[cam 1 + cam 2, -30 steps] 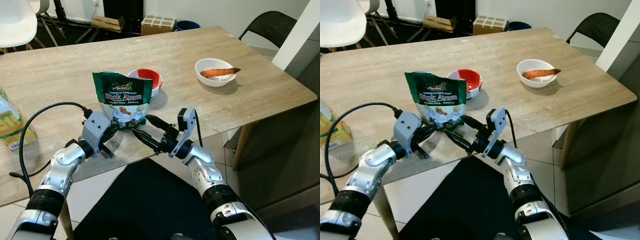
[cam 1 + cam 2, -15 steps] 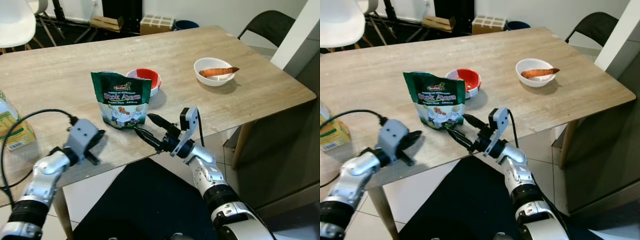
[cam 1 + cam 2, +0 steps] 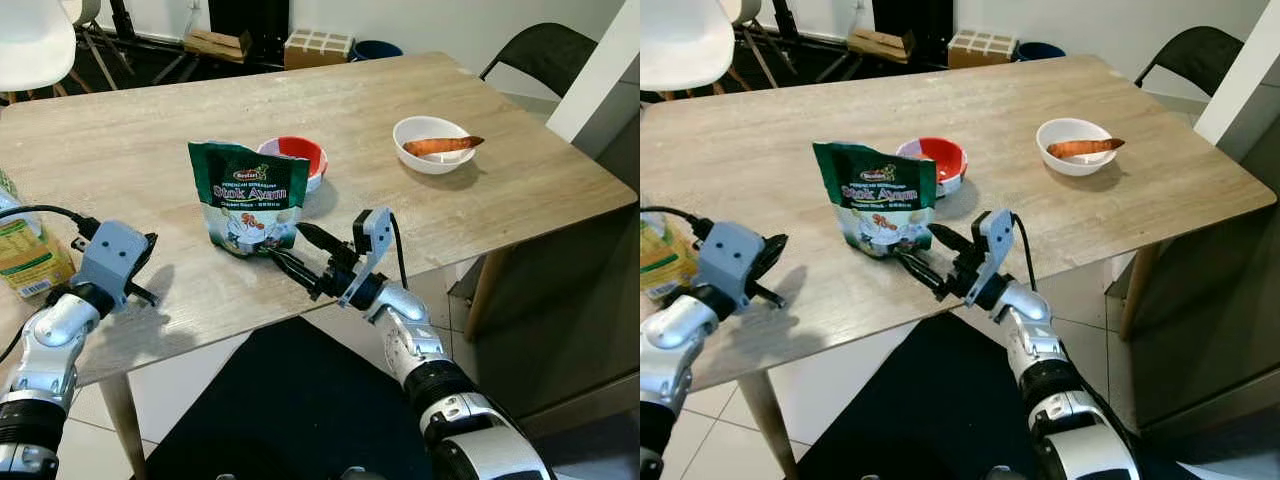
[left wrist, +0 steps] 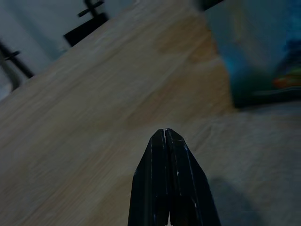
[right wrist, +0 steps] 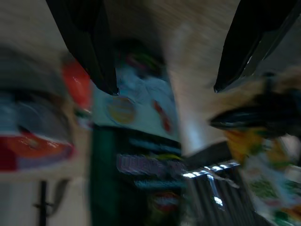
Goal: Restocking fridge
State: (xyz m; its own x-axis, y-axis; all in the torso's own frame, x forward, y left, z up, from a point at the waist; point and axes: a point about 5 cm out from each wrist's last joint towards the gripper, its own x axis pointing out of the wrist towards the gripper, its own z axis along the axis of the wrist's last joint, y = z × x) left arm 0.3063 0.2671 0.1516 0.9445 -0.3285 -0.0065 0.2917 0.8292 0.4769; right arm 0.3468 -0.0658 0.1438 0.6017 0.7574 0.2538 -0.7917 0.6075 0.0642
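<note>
A green stock pouch (image 3: 248, 198) stands upright on the wooden table (image 3: 150, 140), near its front edge. My right gripper (image 3: 290, 248) is open at the pouch's lower right corner, fingertips close to its base; whether they touch it I cannot tell. The blurred right wrist view has the pouch (image 5: 136, 141) beyond the two spread fingers (image 5: 89, 47). My left gripper (image 3: 147, 243) hovers over the table well left of the pouch, apart from it. Its fingers (image 4: 165, 141) are shut with nothing in them.
A red bowl (image 3: 298, 160) sits just behind the pouch. A white bowl (image 3: 428, 145) with an orange vegetable is at the back right. A yellow carton (image 3: 25, 255) stands at the table's left edge. A dark chair (image 3: 540, 50) is beyond the table's right end.
My left gripper has moved away from the pouch's base, back to the left, still shut. The right gripper stays open beside the pouch, slightly closer to it.
</note>
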